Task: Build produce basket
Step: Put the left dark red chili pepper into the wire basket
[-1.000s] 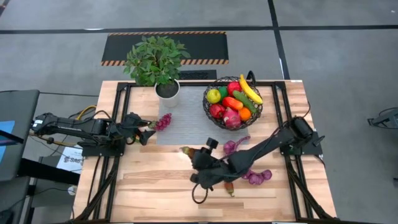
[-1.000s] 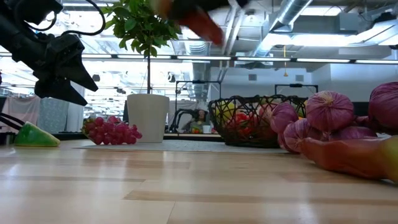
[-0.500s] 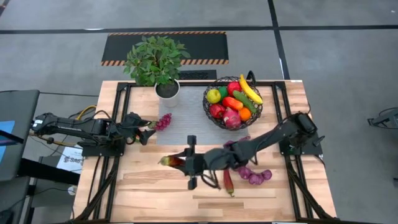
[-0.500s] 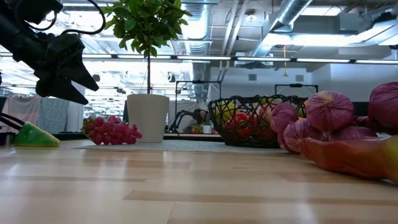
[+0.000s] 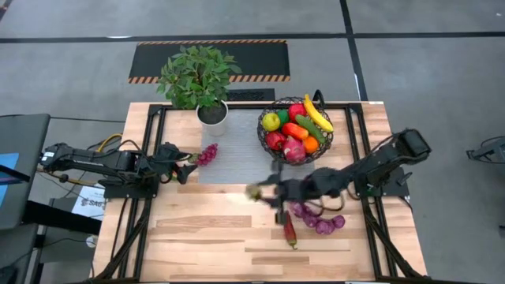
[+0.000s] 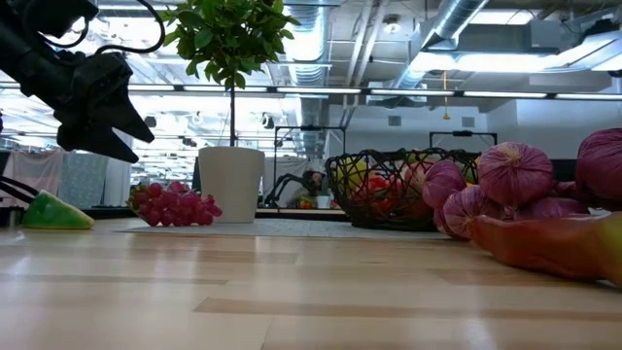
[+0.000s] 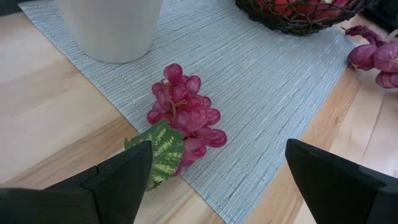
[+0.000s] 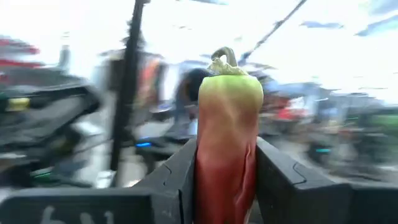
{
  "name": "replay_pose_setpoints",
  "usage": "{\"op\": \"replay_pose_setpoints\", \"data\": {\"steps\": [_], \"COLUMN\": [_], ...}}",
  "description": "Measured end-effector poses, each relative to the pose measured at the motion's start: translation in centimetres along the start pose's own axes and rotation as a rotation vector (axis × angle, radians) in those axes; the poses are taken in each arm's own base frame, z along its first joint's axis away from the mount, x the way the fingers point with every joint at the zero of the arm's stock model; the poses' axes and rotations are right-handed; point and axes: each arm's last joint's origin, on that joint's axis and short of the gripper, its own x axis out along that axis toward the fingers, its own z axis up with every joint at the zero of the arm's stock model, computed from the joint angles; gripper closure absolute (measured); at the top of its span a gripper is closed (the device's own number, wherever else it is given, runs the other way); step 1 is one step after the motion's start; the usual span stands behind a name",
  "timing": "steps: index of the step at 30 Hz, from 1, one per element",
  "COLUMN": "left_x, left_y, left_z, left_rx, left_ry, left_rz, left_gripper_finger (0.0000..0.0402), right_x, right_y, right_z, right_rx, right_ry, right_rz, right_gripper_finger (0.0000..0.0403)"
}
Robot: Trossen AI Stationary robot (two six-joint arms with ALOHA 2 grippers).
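A grey concrete floor with a hazard-striped mat surrounds my pale wooden slatted counter (image 5: pixel 197 237), which carries a grey woven placemat (image 5: pixel 233 162) at its centre. The round dark wire-mesh basket (image 5: pixel 293 126) sits at about one o'clock on the counter, already heaped with toy produce, so new pieces have to go in from above. My right gripper (image 8: pixel 227 177) is clenched on a red chilli with a green top (image 8: pixel 227 137), pinched upright between both fingers so it rides steady; in the high view it hangs above the counter's centre, at about seven o'clock from the basket. My left gripper (image 7: pixel 217 186) waits at nine o'clock with its fingers spread wide, just short of the magenta grape bunch with a green leaf (image 7: pixel 183 118) on the placemat's edge, probably my next pick. Purple onions (image 5: pixel 322 221) and another red chilli (image 5: pixel 289 231) lie at five o'clock. I can read no writing.
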Motion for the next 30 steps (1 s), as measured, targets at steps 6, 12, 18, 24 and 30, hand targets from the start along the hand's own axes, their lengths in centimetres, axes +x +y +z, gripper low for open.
{"op": "replay_pose_setpoints", "data": {"steps": [6, 12, 18, 24, 30], "left_x": [0.0, 0.0, 0.0, 0.0, 0.0], "left_y": [0.0, 0.1, 0.1, 0.1, 0.1], "left_z": [0.0, 0.1, 0.0, 0.0, 0.0], "left_rx": [0.020, 0.028, 0.028, 0.029, 0.029], "left_ry": [-0.011, -0.019, -0.019, -0.017, -0.017], "left_rz": [0.013, 0.022, 0.022, 0.024, 0.024], "left_gripper_finger": [0.0047, 0.0047, 0.0047, 0.0047, 0.0047], "right_x": [-5.5, -7.0, -8.5, -9.1, -9.1], "right_y": [-4.3, -9.3, -13.6, -15.4, -15.4], "right_z": [-1.7, -3.1, -6.3, -8.5, -11.2], "right_rx": [-0.041, -0.056, 0.067, 0.214, 0.256], "right_ry": [0.100, 0.253, 0.463, 0.547, 0.640], "right_rz": [-0.529, -0.707, -0.849, -0.815, -0.787], "right_gripper_finger": [0.0260, 0.0259, 0.0262, 0.0245, 0.0226]}}
